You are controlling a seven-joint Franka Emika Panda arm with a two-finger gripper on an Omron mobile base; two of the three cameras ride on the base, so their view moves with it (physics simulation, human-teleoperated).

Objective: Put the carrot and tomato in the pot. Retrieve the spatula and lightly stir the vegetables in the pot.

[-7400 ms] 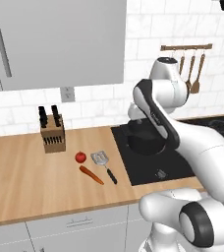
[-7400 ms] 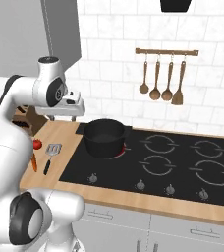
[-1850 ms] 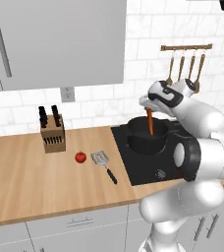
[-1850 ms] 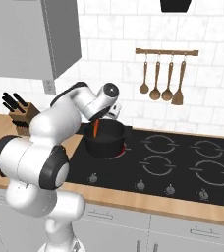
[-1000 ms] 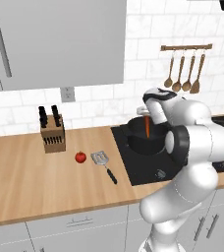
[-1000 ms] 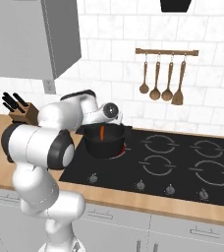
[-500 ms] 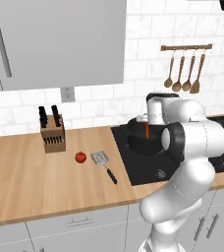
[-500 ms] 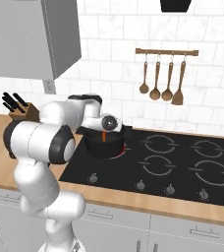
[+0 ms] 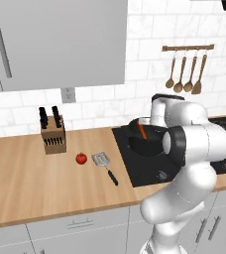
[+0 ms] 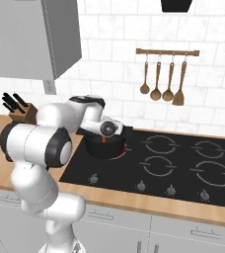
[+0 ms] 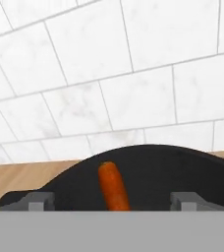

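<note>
The black pot point(image 9: 147, 144) stands on the hob's left rear burner. The orange carrot point(image 9: 141, 131) leans inside it, tip up. In the hand view my gripper point(image 11: 111, 202) hangs just over the pot point(image 11: 182, 170) with its fingertips point(image 11: 35, 201) wide apart. The carrot point(image 11: 113, 186) lies loose between them, touching neither. From the right, the hand sits over the pot point(image 10: 104, 148), where a bit of the carrot point(image 10: 103, 140) shows. The red tomato point(image 9: 81, 158) and the spatula point(image 9: 102, 160) lie side by side on the wooden counter, left of the hob.
A knife block point(image 9: 52, 135) stands at the back of the counter. Wooden spoons point(image 9: 187, 74) hang on a rail above the black hob point(image 10: 178, 165). The tiled wall is close behind the pot, and a grey cabinet point(image 9: 60, 39) hangs overhead.
The hand has come down over the pot with the carrot. The fingers have spread apart, and the carrot now rests in the pot.
</note>
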